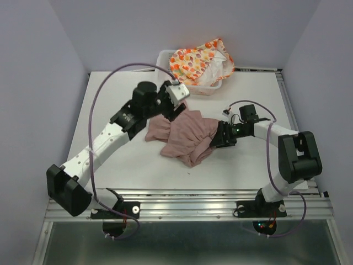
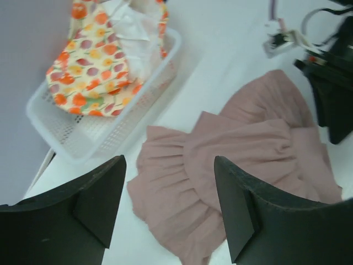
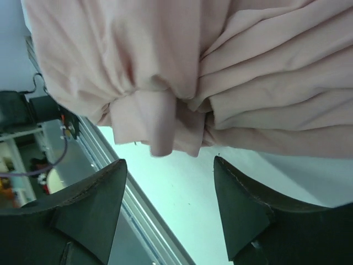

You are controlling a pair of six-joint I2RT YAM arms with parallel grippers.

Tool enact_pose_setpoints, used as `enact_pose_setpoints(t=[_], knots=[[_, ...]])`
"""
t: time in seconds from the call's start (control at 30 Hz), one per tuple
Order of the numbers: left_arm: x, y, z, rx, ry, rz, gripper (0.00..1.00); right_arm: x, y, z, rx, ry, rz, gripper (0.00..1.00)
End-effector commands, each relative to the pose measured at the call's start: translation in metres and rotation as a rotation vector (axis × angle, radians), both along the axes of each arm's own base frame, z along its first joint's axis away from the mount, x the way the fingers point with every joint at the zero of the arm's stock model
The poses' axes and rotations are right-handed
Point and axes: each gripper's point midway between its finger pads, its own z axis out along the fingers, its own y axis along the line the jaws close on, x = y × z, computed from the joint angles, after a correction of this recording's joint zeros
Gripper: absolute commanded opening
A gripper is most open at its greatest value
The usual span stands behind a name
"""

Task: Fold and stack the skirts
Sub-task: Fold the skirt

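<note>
The pink ruffled skirt (image 1: 185, 135) lies crumpled in a loose heap near the middle of the white table (image 1: 127, 165), between the two arms, its layers partly folded over one another and its ruffled hem spread toward the left arm. The left claw (image 1: 175, 110) hangs over the far left edge of that skirt with its jaws spread wide. In the left wrist view the left claw's two dark fingers (image 2: 99, 204) stand well apart with only the pink fabric and bare table showing between them, so it has hold of nothing. The right claw (image 1: 219, 137) sits low at the right edge of the same skirt, also with its jaws parted. From the right wrist view its fingers (image 3: 248, 210) are apart over bare table, and the bunched pink pleats and one folded flap lie just beyond the tips, not pinched between them. Whether the fingertips touch the cloth cannot be told. The printed skirt (image 1: 194, 62), cream with orange, red and yellow shapes, is piled in the white mesh basket (image 2: 83, 138) at the far edge of the table, spilling above its rim with some white cloth showing beside the print. The basket stands apart from the pink skirt, with a strip of bare table between them.
</note>
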Motion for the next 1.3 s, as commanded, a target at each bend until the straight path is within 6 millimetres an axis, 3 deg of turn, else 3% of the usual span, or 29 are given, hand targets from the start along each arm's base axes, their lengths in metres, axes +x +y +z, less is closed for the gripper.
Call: enact_pose_setpoints(t=[0.0,0.03,0.07,0.17,0.2,0.3,0.33,0.43,0.6,0.9,1.13,1.27], knots=[[-0.051,-0.032,-0.091,0.174,0.049,-0.051,0.74,0.017,0.007,-0.001,0.057,0.087,-0.050,0.69],[-0.069,-0.035,-0.113,0.219,0.052,-0.061,0.73,0.020,0.008,-0.001,0.060,0.083,-0.060,0.68],[-0.094,-0.053,-0.119,0.262,0.012,-0.099,0.73,0.024,0.009,0.001,0.070,0.083,-0.073,0.68],[-0.125,-0.070,-0.137,0.313,-0.024,-0.123,0.72,0.038,0.010,0.009,0.074,0.037,-0.101,0.66],[-0.146,-0.084,-0.141,0.324,-0.035,-0.181,0.75,0.043,0.010,0.008,0.068,0.029,-0.113,0.63],[-0.166,-0.107,-0.152,0.355,-0.037,-0.192,0.79,0.046,0.009,-0.002,0.057,0.056,-0.135,0.54],[-0.157,-0.109,-0.157,0.388,-0.051,-0.114,0.80,0.042,0.009,-0.008,0.058,0.078,-0.142,0.51],[-0.157,-0.120,-0.179,0.436,-0.010,-0.031,0.76,0.040,0.011,-0.012,0.083,0.096,-0.153,0.42],[-0.154,-0.133,-0.194,0.444,0.012,-0.009,0.72,0.040,0.010,-0.016,0.076,0.090,-0.167,0.43],[-0.140,-0.129,-0.222,0.514,-0.015,0.086,0.71,0.050,0.008,-0.011,0.082,0.080,-0.196,0.45],[-0.128,-0.122,-0.236,0.543,-0.055,0.155,0.58,0.045,0.008,-0.012,0.086,0.085,-0.187,0.45],[-0.123,-0.120,-0.244,0.562,-0.064,0.174,0.56,0.041,0.009,-0.015,0.088,0.098,-0.182,0.44]])
